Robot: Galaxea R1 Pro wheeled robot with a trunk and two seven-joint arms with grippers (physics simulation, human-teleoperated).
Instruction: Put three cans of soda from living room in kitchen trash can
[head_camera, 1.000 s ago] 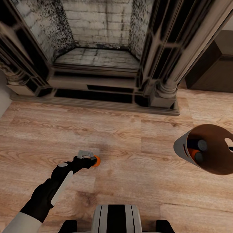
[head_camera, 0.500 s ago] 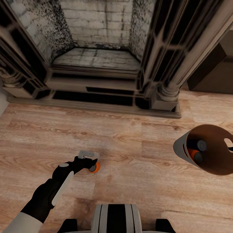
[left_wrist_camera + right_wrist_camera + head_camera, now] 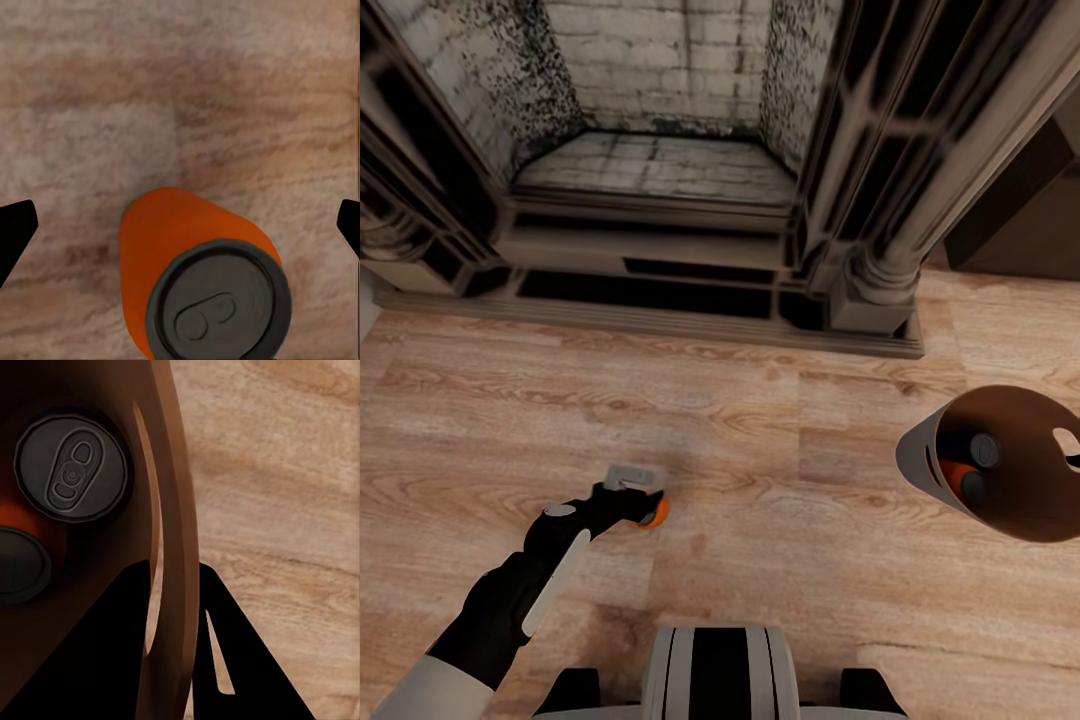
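Observation:
An orange can of soda (image 3: pixel 655 514) stands upright on the wood floor in front of the fireplace. My left gripper (image 3: pixel 642 502) hangs just over it, open. In the left wrist view the can (image 3: pixel 199 277) shows its grey top, and the two black fingertips (image 3: pixel 15 232) sit wide apart, touching nothing. The tash can (image 3: pixel 1000 462) hangs tilted at the right, brown inside, with a dark blue can (image 3: pixel 972 448) and an orange can (image 3: pixel 958 480) in it. My right gripper (image 3: pixel 176 660) is shut on the bin's wall (image 3: pixel 176 532), one finger inside and one outside.
The dark carved fireplace (image 3: pixel 660 200) with its raised hearth step (image 3: pixel 640 320) spans the back. Its column base (image 3: pixel 875 290) stands at the right, with a dark cabinet (image 3: pixel 1020 220) beyond. Light wood floor (image 3: pixel 780 560) lies open around my base (image 3: pixel 718 675).
The head view has shifted slightly, so the fireplace sits a little differently. My left gripper has eased closer over the orange can. The bin in the right gripper has not moved.

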